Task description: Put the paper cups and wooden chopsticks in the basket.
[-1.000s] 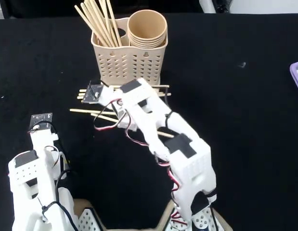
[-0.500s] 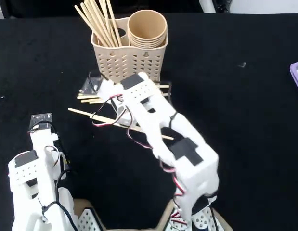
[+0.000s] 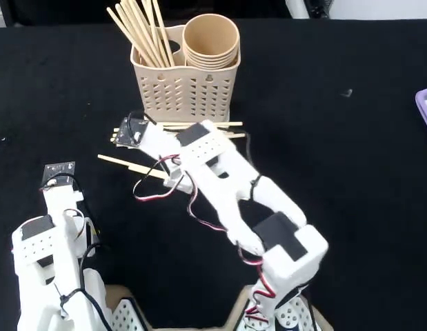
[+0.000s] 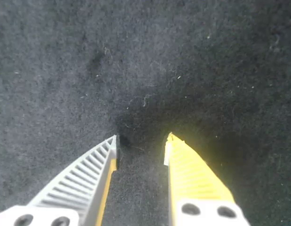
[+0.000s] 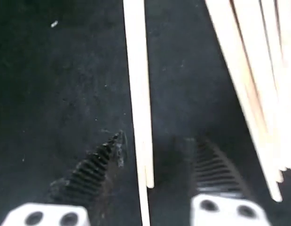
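The beige basket (image 3: 185,86) stands at the back with a stack of paper cups (image 3: 211,41) and several wooden chopsticks (image 3: 141,27) in it. More chopsticks (image 3: 212,125) lie on the black cloth in front of it, and two chopsticks lie side by side, apart from the others. My right gripper (image 3: 145,155) hangs over that pair of chopsticks. It is open (image 5: 154,146), and the two chopsticks run between its fingers, with the bundle (image 5: 258,70) off to one side. My left gripper (image 3: 59,181) stays near the front left, open (image 4: 140,141) over bare cloth.
A purple object (image 3: 426,107) pokes in at the right edge. The black cloth (image 3: 337,172) covers the whole table, with free room to the right of the basket and along the left side.
The right arm's elbow swung to the right. Its gripper rose a little over the pair of chopsticks. The left arm kept still.
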{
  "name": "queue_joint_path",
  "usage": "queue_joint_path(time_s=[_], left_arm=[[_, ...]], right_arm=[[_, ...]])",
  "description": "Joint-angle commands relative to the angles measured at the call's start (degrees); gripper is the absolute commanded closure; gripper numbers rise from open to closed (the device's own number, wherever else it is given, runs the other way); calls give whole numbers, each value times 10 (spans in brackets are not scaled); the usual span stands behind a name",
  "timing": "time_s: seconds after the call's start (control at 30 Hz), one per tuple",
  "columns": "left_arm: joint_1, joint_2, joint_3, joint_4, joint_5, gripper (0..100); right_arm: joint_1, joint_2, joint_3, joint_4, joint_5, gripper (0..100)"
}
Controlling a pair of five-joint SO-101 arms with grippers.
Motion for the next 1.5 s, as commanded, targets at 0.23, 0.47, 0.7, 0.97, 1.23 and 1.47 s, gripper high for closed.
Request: queue_joint_path(time_s=[0.23, 0.47, 0.7, 0.97, 1.23, 1.47], left_arm=[[7, -7, -1, -8, 3, 827], [7, -7, -1, -8, 3, 827], [7, -7, -1, -8, 3, 827], [7, -7, -1, -8, 3, 827], [7, -7, -1, -8, 3, 827], [7, -7, -1, -8, 3, 827]], right_arm=[[-27, 108, -94, -12, -9, 770], [-17, 148, -135, 16, -9, 904], [12, 112, -140, 39, -13, 988], [55, -68, -107, 65, -13, 988], [39, -254, -63, 60, -50, 988], [20, -346, -60, -49, -164, 988]])
